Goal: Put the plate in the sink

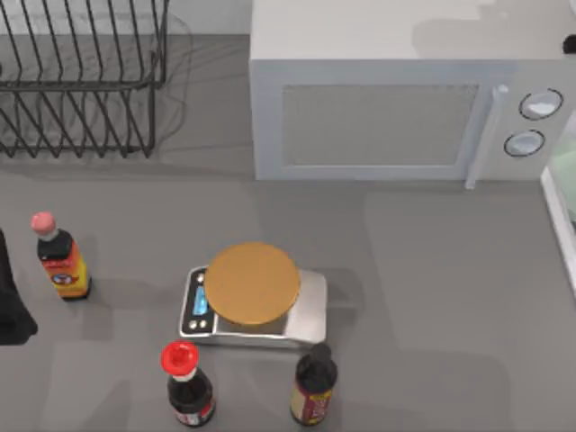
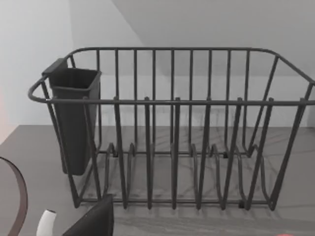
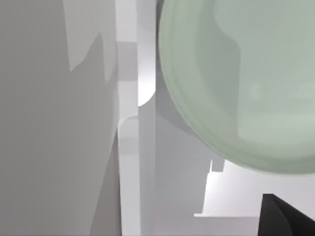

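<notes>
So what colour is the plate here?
Pale mint green, plain and glossy. The plate shows best in the right wrist view.

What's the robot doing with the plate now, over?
Plate over the sink, table's right edge. Left arm parked, left edge. Nothing blocking seen.

1. Even, fairly bright light over the whole grey table (image 1: 432, 297); nothing is dim or burnt out
2. The microwave (image 1: 396, 99) drops a broad soft shadow forward onto the table, and the scale (image 1: 256, 306) and bottles carry faint soft-edged ones
3. The dish rack (image 2: 172, 137) lays thin curved line shadows on the table and wall
4. The plate (image 3: 246, 78) is glossy, with pale blocky reflections on it and a soft shadow under its edge
</notes>
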